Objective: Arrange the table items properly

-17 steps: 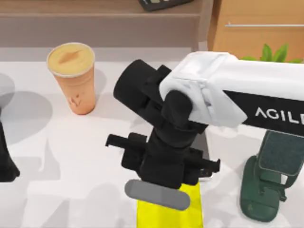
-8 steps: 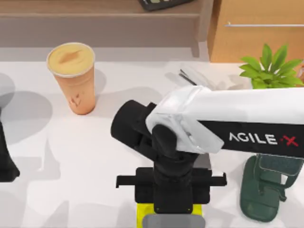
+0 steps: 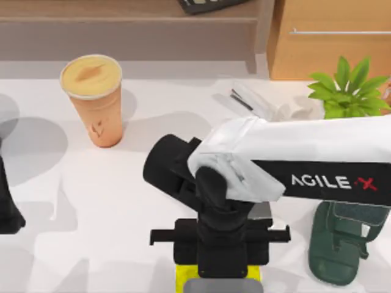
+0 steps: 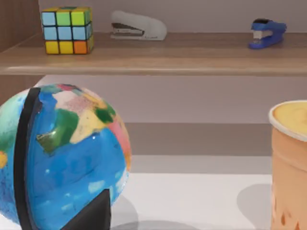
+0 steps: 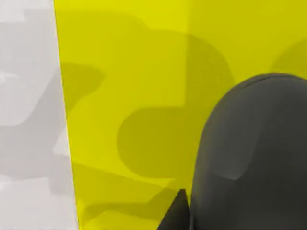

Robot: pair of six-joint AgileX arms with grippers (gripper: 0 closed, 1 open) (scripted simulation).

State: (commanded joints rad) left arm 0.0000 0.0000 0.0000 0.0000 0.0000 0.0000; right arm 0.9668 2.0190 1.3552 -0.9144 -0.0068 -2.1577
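Currently placing the mouse [image 5: 254, 158] on the yellow mat [image 5: 139, 86].
I'm hovering my right gripper [image 3: 221, 271] over it at the table's [image 3: 91, 201] near edge; finger state unclear. Next: release, retreat upward. Cup [image 3: 95, 101] standing far-left.

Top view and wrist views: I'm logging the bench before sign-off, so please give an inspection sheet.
Surface: white table, yellow mat at the top view's bottom middle.
Job's things: drink cup upright, back left; dark grey mouse over the mat.
Clutter: potted plant, white stapler, dark green object, globe.
Grippers: right gripper above the mouse; left arm parked at the left edge.
Cables: nothing seen.
Surroundings: wooden shelf holding a puzzle cube.
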